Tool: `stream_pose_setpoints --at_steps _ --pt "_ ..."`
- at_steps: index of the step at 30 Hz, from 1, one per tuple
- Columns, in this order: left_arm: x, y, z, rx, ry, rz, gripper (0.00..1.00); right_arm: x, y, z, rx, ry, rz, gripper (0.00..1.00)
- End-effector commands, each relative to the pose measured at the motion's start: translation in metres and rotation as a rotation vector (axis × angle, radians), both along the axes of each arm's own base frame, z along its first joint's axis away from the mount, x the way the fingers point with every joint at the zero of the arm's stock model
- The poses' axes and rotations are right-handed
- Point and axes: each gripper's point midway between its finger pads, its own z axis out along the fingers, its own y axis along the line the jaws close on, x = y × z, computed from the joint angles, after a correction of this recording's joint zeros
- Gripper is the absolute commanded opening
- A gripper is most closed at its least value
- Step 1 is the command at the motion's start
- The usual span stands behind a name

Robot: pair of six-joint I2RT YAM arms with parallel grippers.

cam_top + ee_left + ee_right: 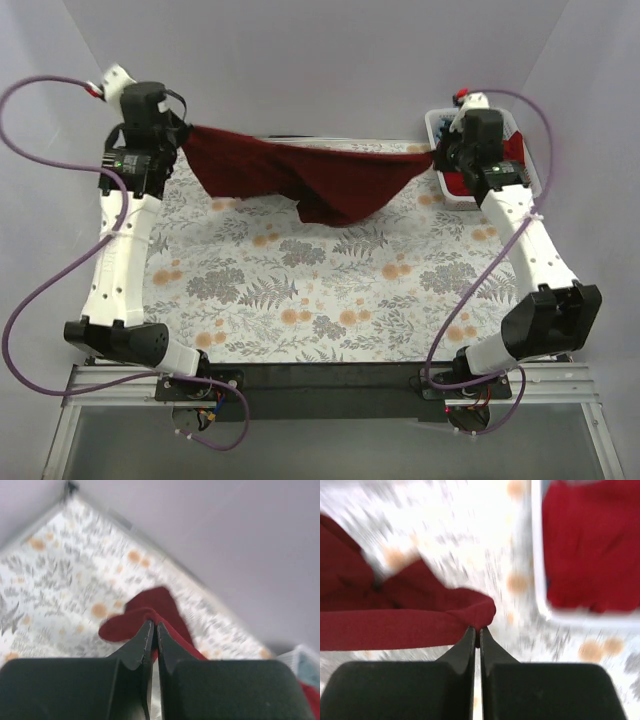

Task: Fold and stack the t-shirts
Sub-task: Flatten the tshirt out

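Observation:
The dark maroon t-shirt hangs stretched between my two grippers above the far part of the table, its middle sagging toward the cloth. My left gripper is shut on its left end; the left wrist view shows cloth pinched at the fingertips. My right gripper is shut on its right end; the right wrist view shows the cloth clamped at the tips. A brighter red t-shirt lies in the white basket. A light blue shirt shows at the edge.
The floral table cloth covers the table. The white lattice basket stands at the far right corner, close behind my right gripper. Pale walls enclose the table at back and sides. Purple cables loop beside both arms.

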Motion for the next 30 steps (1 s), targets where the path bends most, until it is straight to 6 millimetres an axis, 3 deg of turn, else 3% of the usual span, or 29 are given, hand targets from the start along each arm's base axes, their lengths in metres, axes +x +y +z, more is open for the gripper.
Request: stream_pose_setpoints --at_steps 1,3,4,6,7,9,11,12,14,16,18,20,21,23,25,27,28,29,30 --pt "-0.038 0.033 0.099 0.067 -0.18 0.121 0.0 -0.013 -0.008 0.133 -0.03 -0.272 0.025 0.01" --pt "-0.054 0.039 0.129 0.081 -0.255 0.14 0.0 -0.031 -0.007 0.179 -0.018 -0.378 0.048 0.01" --pt "-0.075 0.044 0.155 0.072 -0.34 0.153 0.0 -0.041 -0.008 0.202 -0.015 -0.43 0.056 0.01" --pt "-0.099 0.05 0.178 0.093 -0.415 0.161 0.0 -0.06 -0.008 0.227 -0.02 -0.501 0.084 0.01" --pt "-0.128 0.055 0.204 0.084 -0.517 0.174 0.0 -0.08 -0.01 0.247 -0.017 -0.561 0.092 0.01" --pt "-0.154 0.06 0.224 0.099 -0.599 0.181 0.0 -0.114 -0.013 0.275 -0.019 -0.653 0.112 0.01" --pt "-0.193 0.064 0.249 0.099 -0.701 0.179 0.0 -0.138 -0.008 0.288 -0.03 -0.712 0.18 0.01" --pt "-0.205 0.066 0.257 0.103 -0.735 0.179 0.0 -0.159 -0.01 0.302 -0.032 -0.765 0.188 0.01" --pt "-0.236 0.071 0.28 0.124 -0.814 0.188 0.0 -0.176 -0.011 0.31 -0.042 -0.805 0.199 0.01" --pt "-0.258 0.076 0.297 0.156 -0.872 0.2 0.0 -0.201 -0.016 0.325 -0.049 -0.871 0.199 0.01" --pt "-0.268 0.075 0.312 0.167 -0.917 0.186 0.0 -0.208 -0.016 0.331 -0.054 -0.892 0.204 0.01" --pt "-0.258 0.07 0.319 0.181 -0.921 0.16 0.0 -0.206 -0.014 0.333 -0.057 -0.89 0.216 0.01" --pt "-0.24 0.066 0.318 0.208 -0.896 0.151 0.0 -0.201 -0.013 0.331 -0.057 -0.881 0.218 0.01" --pt "-0.202 0.058 0.308 0.267 -0.819 0.13 0.0 -0.186 -0.01 0.321 -0.058 -0.842 0.225 0.01" --pt "-0.139 0.042 0.282 0.326 -0.714 0.091 0.0 -0.157 -0.006 0.299 -0.064 -0.764 0.228 0.01" --pt "-0.063 0.02 0.233 0.358 -0.578 0.018 0.0 -0.121 -0.004 0.26 -0.079 -0.656 0.217 0.01" --pt "-0.027 0.008 0.203 0.361 -0.502 -0.024 0.0 -0.101 -0.004 0.226 -0.095 -0.574 0.204 0.01" --pt "0.006 -0.003 0.163 0.356 -0.412 -0.057 0.0 -0.08 -0.009 0.191 -0.122 -0.503 0.169 0.01" --pt "0.037 -0.011 0.105 0.357 -0.3 -0.091 0.0 -0.056 -0.012 0.158 -0.146 -0.457 0.145 0.01"
